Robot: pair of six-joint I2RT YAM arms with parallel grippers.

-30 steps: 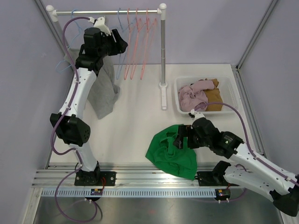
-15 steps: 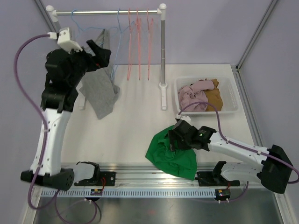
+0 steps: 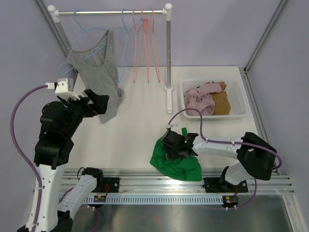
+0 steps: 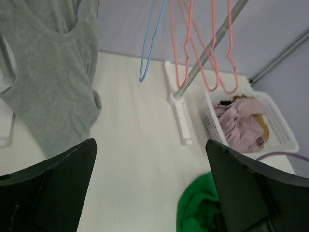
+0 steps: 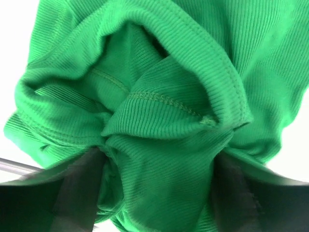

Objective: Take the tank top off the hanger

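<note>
A grey tank top (image 3: 94,72) hangs on a blue hanger (image 3: 83,30) at the left end of the rail; it also shows in the left wrist view (image 4: 53,92). My left gripper (image 3: 99,105) is open and empty, held in the air in front of and below the top, apart from it (image 4: 150,142). A green garment (image 3: 178,164) lies crumpled on the table near the front. My right gripper (image 3: 175,145) is pressed down into it, its open fingers on either side of a bunch of green fabric (image 5: 157,159).
The rail (image 3: 111,12) carries an empty blue hanger (image 3: 126,38) and several pink hangers (image 3: 145,43). The rack's right post (image 3: 168,53) stands mid-table. A white basket (image 3: 239,92) with pink and brown clothes sits at the right.
My left arm has drawn back from the rail, toward the front and left, and the grey top now hangs in full view. My right gripper has moved left onto the green garment.
</note>
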